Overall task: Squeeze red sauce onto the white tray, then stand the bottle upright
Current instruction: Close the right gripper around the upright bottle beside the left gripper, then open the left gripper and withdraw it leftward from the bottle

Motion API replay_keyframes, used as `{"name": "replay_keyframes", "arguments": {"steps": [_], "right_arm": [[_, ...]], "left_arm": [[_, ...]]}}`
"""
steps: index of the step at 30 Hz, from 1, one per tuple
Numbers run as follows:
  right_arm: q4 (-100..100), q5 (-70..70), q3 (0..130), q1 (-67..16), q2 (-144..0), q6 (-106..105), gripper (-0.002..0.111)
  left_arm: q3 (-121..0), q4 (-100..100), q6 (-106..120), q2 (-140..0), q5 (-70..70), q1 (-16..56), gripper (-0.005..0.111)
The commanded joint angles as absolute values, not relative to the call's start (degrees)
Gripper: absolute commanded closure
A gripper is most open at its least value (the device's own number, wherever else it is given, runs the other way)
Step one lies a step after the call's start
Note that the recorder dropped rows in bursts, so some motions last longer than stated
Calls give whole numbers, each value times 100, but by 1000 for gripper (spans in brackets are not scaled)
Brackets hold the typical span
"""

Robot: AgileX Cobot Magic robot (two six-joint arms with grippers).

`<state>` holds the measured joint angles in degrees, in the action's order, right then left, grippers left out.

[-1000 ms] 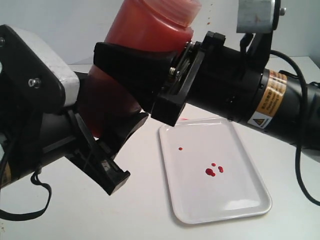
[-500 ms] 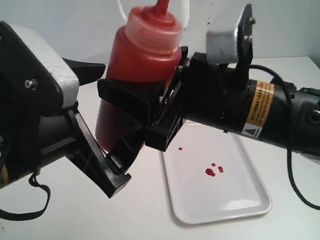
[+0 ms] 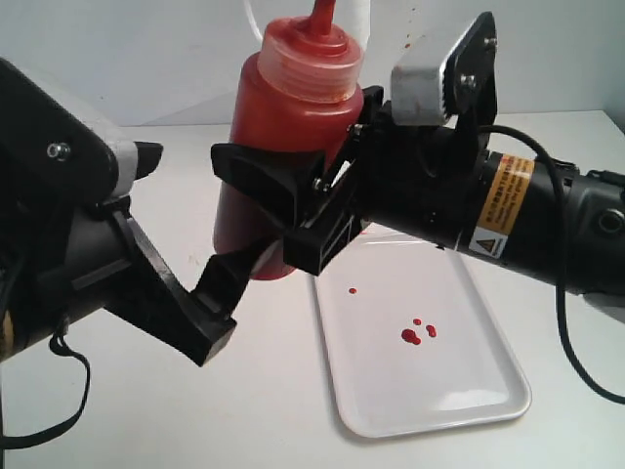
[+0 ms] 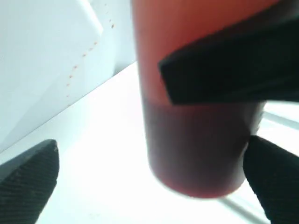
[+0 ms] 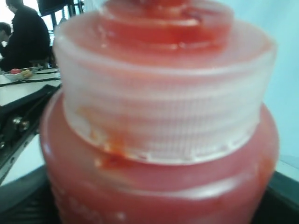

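Observation:
The bottle (image 3: 283, 147) is held upright just left of the white tray (image 3: 488, 391), nozzle up, its wall showing red sauce. My right gripper (image 3: 278, 191) is shut on its middle. In the right wrist view its whitish cap (image 5: 163, 112) fills the picture. The left gripper (image 3: 190, 230) is open, its fingers spread either side of the bottle's lower part. In the left wrist view the bottle's base (image 4: 196, 154) hangs well above the table, near one of the left gripper's fingers (image 4: 275, 186). Small drops of red sauce (image 3: 410, 335) lie on the tray.
The white table (image 3: 244, 410) runs to a pale wall behind. The right arm (image 3: 547, 225) reaches across above the tray's far end. The left arm (image 3: 59, 244) fills the left side of the exterior view.
The bottle has swung from tilted to upright and come down a little in the right gripper. The left gripper has drawn back to the left and lower.

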<state>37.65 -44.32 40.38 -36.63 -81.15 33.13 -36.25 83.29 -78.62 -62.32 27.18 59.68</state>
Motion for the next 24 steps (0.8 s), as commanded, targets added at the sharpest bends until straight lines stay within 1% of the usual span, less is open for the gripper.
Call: {"name": "replay_keyframes", "arguments": {"steps": [1, 9, 15, 19, 24], "right_arm": [[3011, -4557, 4082, -3665, -8044, 2842, 108], [2328, -4657, 4082, -3665, -8640, 2252, 108], [2255, -5595, 4082, -3665, -9299, 2226, 108], [2133, -5974, 4082, -3665, -9675, 2199, 108], [2380, -5646, 4453, -3665, -10051, 2119, 108]], "left_arm": [[-3657, 7622, -7321, -6209, 3972, 5991, 2], [-3657, 7503, -7298, -6209, 4784, 5991, 2], [-3525, 7802, -7350, -6209, 6285, 5991, 2], [-3109, 8493, -8210, -6209, 6913, 5991, 2], [-2438, 9569, -9838, -6209, 6996, 5991, 2]]}}
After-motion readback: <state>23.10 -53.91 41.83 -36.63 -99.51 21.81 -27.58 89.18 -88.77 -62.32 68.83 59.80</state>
